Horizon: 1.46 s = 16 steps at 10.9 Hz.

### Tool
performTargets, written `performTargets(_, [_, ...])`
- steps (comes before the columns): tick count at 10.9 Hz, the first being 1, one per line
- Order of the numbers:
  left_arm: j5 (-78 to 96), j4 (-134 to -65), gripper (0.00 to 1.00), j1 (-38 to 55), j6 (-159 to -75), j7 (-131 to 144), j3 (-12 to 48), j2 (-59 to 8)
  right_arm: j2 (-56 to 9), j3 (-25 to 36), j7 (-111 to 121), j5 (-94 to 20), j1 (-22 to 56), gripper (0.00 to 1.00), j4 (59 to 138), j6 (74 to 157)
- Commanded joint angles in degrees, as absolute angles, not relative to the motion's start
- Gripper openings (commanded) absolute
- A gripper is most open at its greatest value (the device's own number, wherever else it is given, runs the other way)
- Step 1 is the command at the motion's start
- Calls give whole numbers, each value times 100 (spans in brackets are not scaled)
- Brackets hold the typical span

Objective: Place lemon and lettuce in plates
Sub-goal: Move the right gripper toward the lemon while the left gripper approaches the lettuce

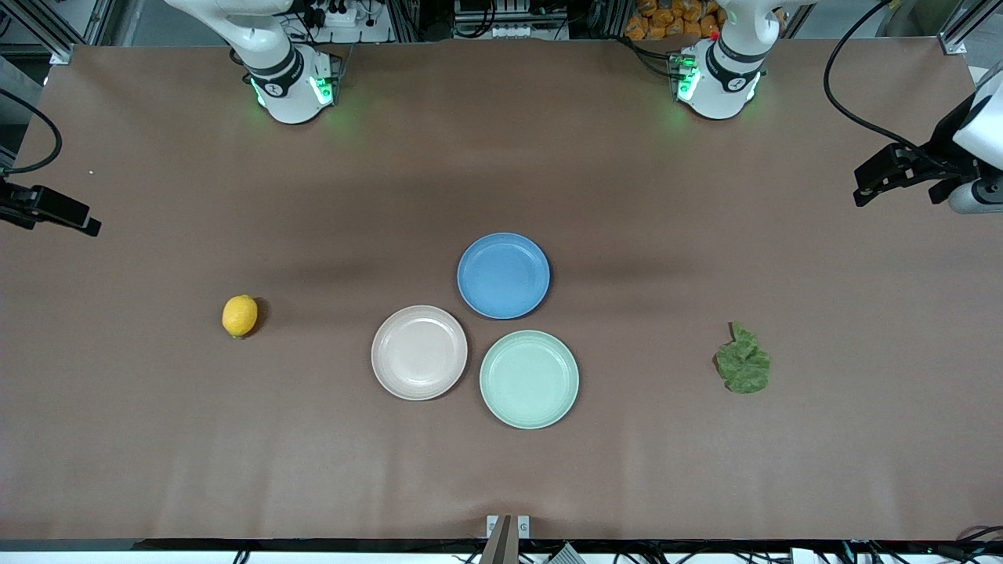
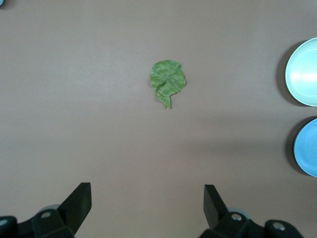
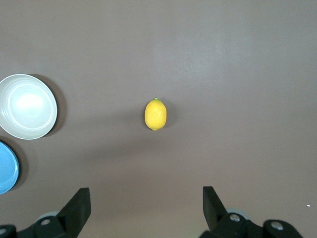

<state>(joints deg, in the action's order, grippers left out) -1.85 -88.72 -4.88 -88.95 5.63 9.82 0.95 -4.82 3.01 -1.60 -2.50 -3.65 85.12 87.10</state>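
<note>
The lemon [image 1: 240,316] lies on the brown table toward the right arm's end, and it also shows in the right wrist view [image 3: 155,114]. The lettuce [image 1: 744,362] lies flat toward the left arm's end, and it also shows in the left wrist view [image 2: 168,82]. The pale pink-beige plate [image 1: 419,352] and the mint green plate [image 1: 529,379] sit side by side at the table's middle, both empty. My left gripper [image 2: 147,191] is open and empty, high over the table's edge [image 1: 866,188]. My right gripper [image 3: 146,194] is open and empty, high over the other edge [image 1: 74,219].
An empty blue plate [image 1: 503,275] sits farther from the front camera than the two task plates and touches or nearly touches them. The brown table mat [image 1: 501,157] is bare between the plates and the arm bases.
</note>
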Motion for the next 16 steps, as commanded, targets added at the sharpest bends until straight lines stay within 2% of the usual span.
performTargets(1, [-88, -8851, 100, -510, -8807, 475, 1002, 158, -475, 264, -158, -167, -413, 100, 8481, 8657])
performTargets(5, [-70, -8859, 100, -536, -8815, 466, 967, 71, -475, 264, -158, -167, -413, 100, 8481, 8657])
performTargets(16, [-175, -8921, 100, -484, -9965, 475, 941, -1528, -571, 255, -114, -324, -703, 100, 8525, 8499])
